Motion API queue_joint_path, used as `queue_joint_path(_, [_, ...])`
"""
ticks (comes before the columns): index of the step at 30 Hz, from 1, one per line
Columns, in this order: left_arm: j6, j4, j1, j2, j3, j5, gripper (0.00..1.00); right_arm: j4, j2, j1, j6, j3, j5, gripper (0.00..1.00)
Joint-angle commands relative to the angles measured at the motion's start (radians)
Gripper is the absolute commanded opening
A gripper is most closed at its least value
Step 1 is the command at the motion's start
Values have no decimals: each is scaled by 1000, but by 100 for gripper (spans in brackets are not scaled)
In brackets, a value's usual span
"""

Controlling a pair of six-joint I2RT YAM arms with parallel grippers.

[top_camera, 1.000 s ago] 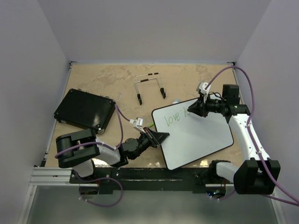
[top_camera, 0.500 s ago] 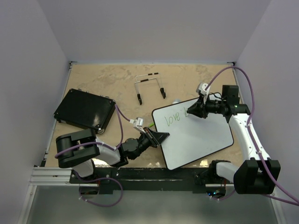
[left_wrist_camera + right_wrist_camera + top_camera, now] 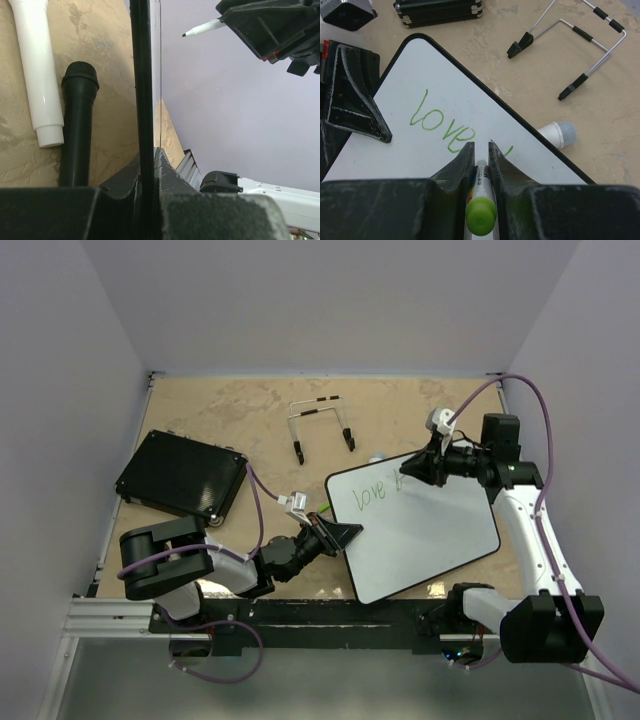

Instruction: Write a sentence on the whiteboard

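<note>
The whiteboard [image 3: 420,540] lies at an angle on the right half of the bench [image 3: 230,420], running down toward the near edge. Only the first word of the sentence [image 3: 442,125], "love" in green, sits along its far-left end. So we're early: one word down, the second just starting, with a small green stroke showing beside the writing tip.

The right claw [image 3: 481,150] is closed tight on the green marker [image 3: 481,210], nib pointed down at the board just past that word. I can't tell from here whether the nib is touching. The left claw [image 3: 147,165] is clamped on the board's black frame at its near-left edge, bracing it.

Next move, I'd say, calls for light, even contact and short strokes running rightward, with the brace held firm.

Off the board's far edge lie a white microphone [image 3: 559,134] and a black microphone [image 3: 77,125]. A wire stand [image 3: 320,425] is farther back, and a black hard case sits out left.
</note>
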Motion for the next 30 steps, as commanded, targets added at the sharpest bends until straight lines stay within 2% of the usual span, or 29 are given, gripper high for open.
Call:
queue_joint_path(1, [97, 164, 0, -13, -3, -12, 0, 53, -54, -3, 39, 25, 3, 0])
queue_joint_path(13, [93, 181, 0, -8, -12, -13, 0, 91, -43, -51, 47, -10, 4, 0])
queue_joint_path(30, [91, 175, 1, -11, -10, -12, 0, 44, -14, -85, -21, -12, -30, 0])
